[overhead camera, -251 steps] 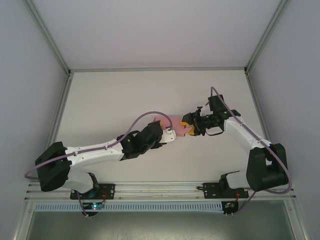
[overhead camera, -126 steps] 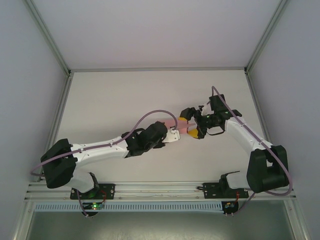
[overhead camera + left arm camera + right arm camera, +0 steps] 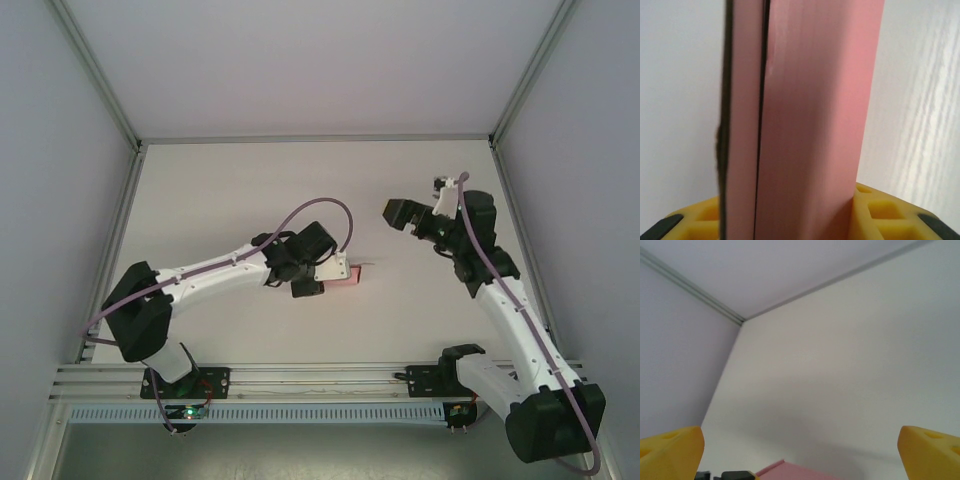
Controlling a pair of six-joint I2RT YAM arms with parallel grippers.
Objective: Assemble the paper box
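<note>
The paper box (image 3: 810, 110) is a small pink card box with a dark seam down its left side. It stands up between the yellow fingers (image 3: 885, 215) of my left gripper (image 3: 790, 220), which is shut on it. From above, the box (image 3: 354, 276) pokes out past the left gripper (image 3: 338, 270) near the middle of the table. My right gripper (image 3: 412, 208) hangs up and to the right of the box, well apart from it. In its wrist view the right gripper (image 3: 800, 450) is wide open, nothing between its yellow fingertips (image 3: 670, 450), and a pink corner of the box (image 3: 795, 472) peeks in at the bottom edge.
The white table (image 3: 250, 190) is walled at the back and both sides, with metal frame rails (image 3: 110, 255) along the edges. A purple cable (image 3: 325, 205) loops above the left wrist.
My right gripper has opened, let go of the box and pulled back up and to the right. The left gripper has turned at the wrist and keeps the box.
</note>
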